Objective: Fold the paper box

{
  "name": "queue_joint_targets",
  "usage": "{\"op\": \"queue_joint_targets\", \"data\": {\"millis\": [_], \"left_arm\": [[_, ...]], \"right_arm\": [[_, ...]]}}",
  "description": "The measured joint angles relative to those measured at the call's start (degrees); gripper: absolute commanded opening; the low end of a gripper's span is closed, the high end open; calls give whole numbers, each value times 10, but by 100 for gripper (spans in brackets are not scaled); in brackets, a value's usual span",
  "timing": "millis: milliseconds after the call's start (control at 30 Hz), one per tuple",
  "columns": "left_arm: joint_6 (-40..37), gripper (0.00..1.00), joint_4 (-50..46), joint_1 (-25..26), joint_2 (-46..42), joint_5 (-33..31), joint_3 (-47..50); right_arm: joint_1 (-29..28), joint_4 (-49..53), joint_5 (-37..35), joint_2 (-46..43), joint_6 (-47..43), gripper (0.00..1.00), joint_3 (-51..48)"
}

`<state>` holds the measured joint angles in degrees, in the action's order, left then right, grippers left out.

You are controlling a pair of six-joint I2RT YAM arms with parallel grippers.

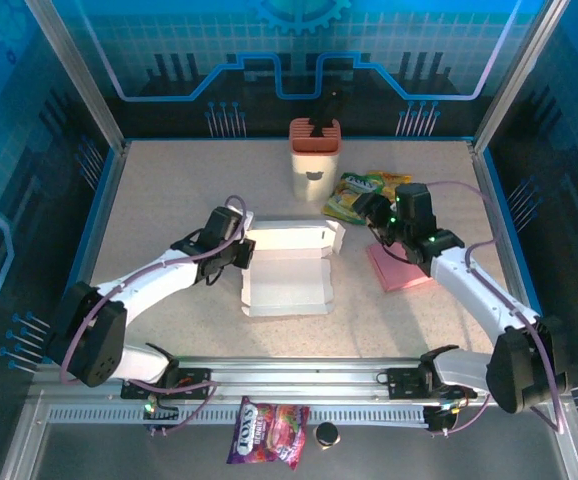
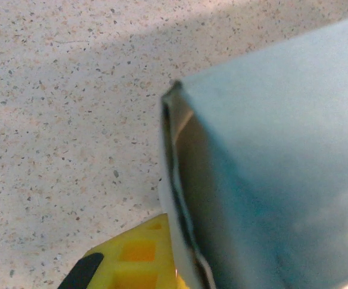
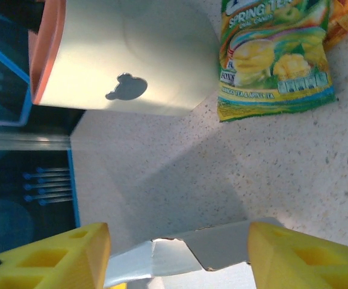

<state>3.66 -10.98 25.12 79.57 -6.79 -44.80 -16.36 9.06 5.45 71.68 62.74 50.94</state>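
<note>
The white paper box lies partly folded in the middle of the table, its back wall raised and its front panel flat. My left gripper is shut on the box's left wall. In the left wrist view one yellow finger presses the wall's edge, and the other finger is hidden behind the cardboard. My right gripper hovers at the box's right end, open. In the right wrist view its yellow fingers stand wide apart, and a box flap lies between them.
A cream holder with an orange rim stands at the back centre. A green and yellow snack bag lies beside it. A pink pad lies under the right arm. A candy bag rests below the front rail.
</note>
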Motion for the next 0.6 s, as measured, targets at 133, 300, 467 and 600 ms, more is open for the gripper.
{"op": "queue_joint_targets", "data": {"millis": [133, 300, 467, 600], "left_arm": [[-21, 0, -16, -6, 24, 21, -9], [-26, 0, -27, -15, 56, 42, -31], [-28, 0, -45, -40, 77, 79, -59], [-38, 0, -58, -64, 89, 130, -78]], "right_arm": [[11, 14, 53, 35, -75, 41, 16], [37, 28, 130, 78, -179, 34, 12], [91, 20, 197, 84, -276, 34, -26], [115, 15, 247, 111, -334, 40, -31]]}}
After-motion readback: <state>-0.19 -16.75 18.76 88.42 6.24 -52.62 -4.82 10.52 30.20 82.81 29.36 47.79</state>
